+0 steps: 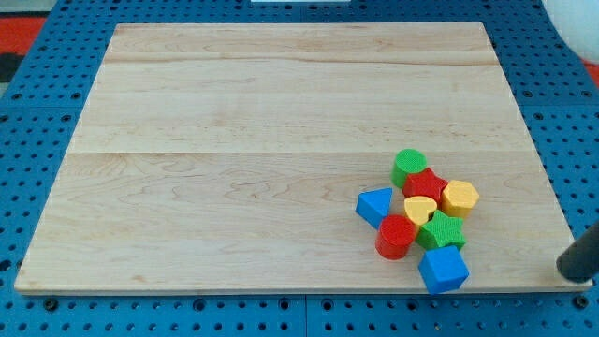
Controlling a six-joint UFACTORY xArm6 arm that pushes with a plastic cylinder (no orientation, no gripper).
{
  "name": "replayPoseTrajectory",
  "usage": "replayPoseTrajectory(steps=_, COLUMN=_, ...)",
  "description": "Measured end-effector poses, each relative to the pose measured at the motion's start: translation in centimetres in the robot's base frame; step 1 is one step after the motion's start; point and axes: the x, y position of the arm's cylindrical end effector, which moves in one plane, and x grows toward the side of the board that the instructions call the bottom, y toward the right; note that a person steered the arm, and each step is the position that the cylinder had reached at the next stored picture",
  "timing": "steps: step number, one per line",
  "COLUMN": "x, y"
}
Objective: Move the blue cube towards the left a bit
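My tip (573,275) has no jaws to open or close; it stands at the wooden board's bottom right corner, at the view's right. To its left, apart from it, lies the blue cube (443,270). Beyond the cube are the green star (441,230) and red cylinder (396,236).

My tip (573,273) sits just inside the surface's right edge near its bottom right corner, the dark rod slanting up toward the view's right.
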Motion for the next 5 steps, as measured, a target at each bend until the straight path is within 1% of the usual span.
replayPoseTrajectory(steps=1, x=0.1, y=-0.4)
replayPoseTrajectory(steps=2, x=0.1, y=-7.8)
replayPoseTrajectory(steps=3, x=-0.2, y=-12.7)
replayPoseTrajectory(steps=4, x=-3.0, y=-13.1)
replayPoseTrajectory(steps=5, x=-4.4, y=-15.9)
